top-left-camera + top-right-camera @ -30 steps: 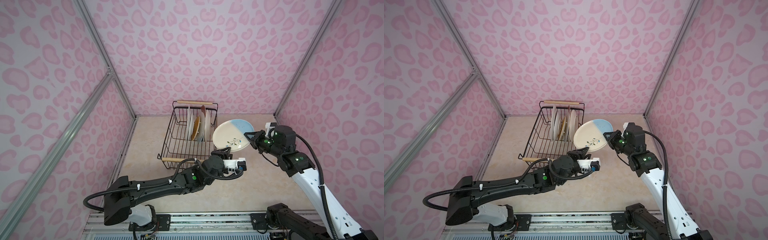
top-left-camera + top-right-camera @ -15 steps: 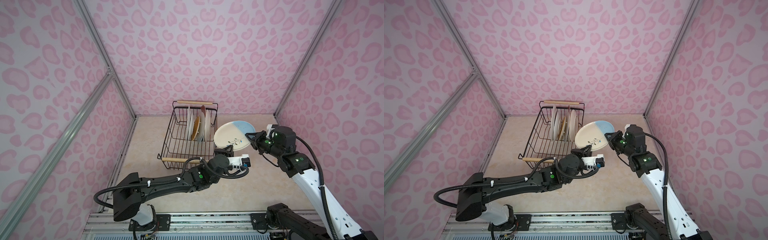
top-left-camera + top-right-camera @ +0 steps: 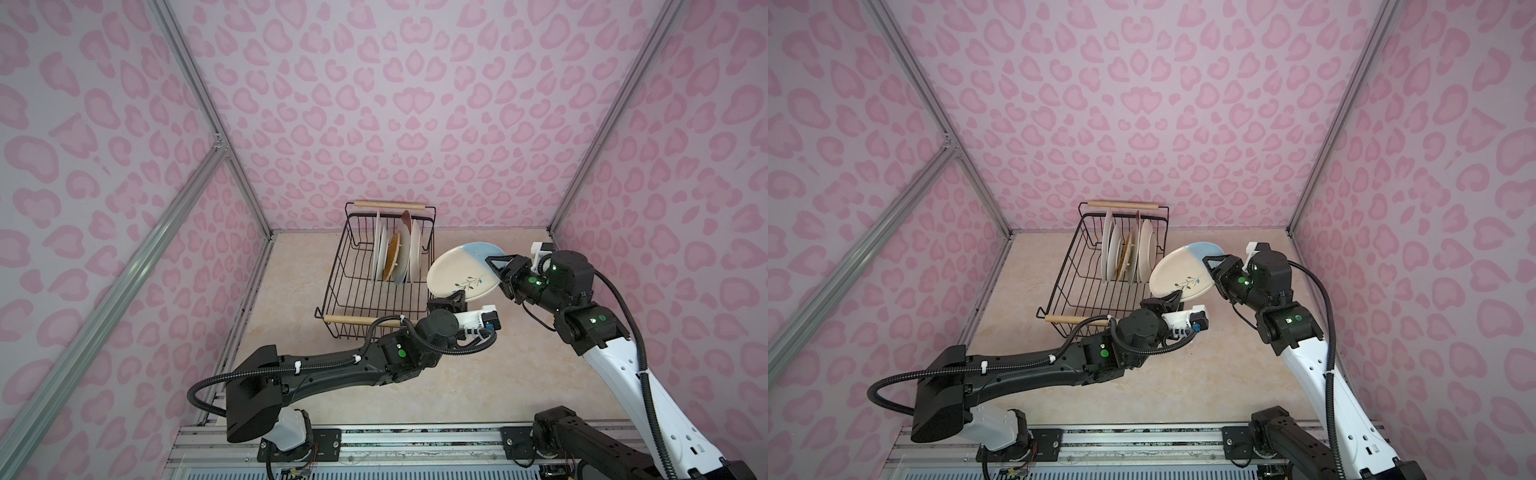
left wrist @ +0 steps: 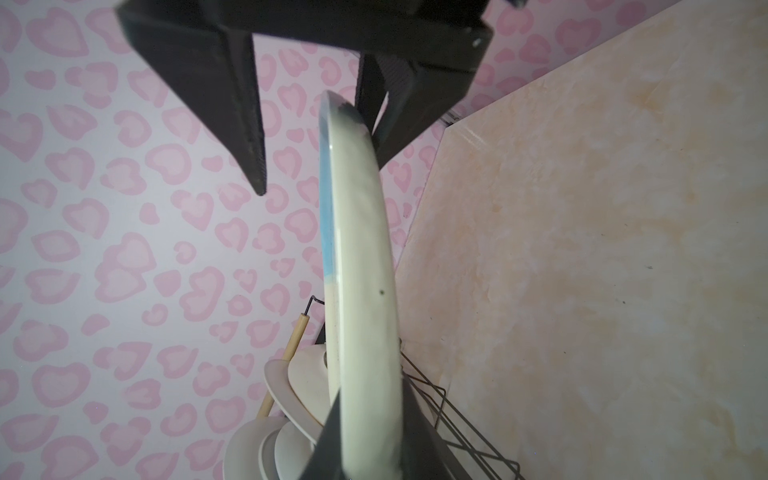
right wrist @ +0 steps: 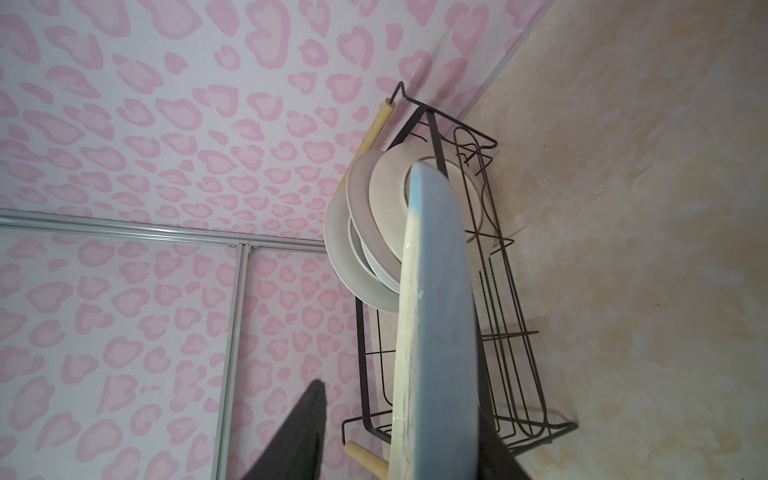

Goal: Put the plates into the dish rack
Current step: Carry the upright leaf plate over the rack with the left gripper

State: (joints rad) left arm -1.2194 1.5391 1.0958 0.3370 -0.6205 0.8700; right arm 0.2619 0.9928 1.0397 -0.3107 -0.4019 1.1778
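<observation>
- One dish rack (image 3: 353, 286): black wire, with two pale wooden handles (image 3: 388, 204), one at the far end and one at the near end.
- At least four plates (image 3: 414, 249) stand on edge in the rack's far half. They are packed and overlapping, so the exact count isn't readable. One is orange-brown, one shows a reddish rim, and the rest are white.
- One cream-and-blue plate (image 3: 457, 272) with a sprig is off the surface, tilted, just outside the rack's right wall. Can't tell if it touches the wire.
- Two hands are at that plate.
- Left hand (image 3: 455, 297) is clamped on the near rim, one finger on each face (left wrist view).
- Right hand (image 3: 496, 274) is at the blue rim with its fingers spread. One finger is well off the top face and the other is close behind the back, so it has no grip.
- The rack's near half is bare wire. The far handle sits close to the back wall.
- Surface (image 3: 415, 386) is beige and marbled, with bare stretches in front of the rack and to its right.
- Pink heart-print walls (image 3: 395, 104) are on three sides, with aluminium posts (image 3: 199, 99) at the corners. A metal rail (image 3: 415, 436) along the front carries both arm bases.
</observation>
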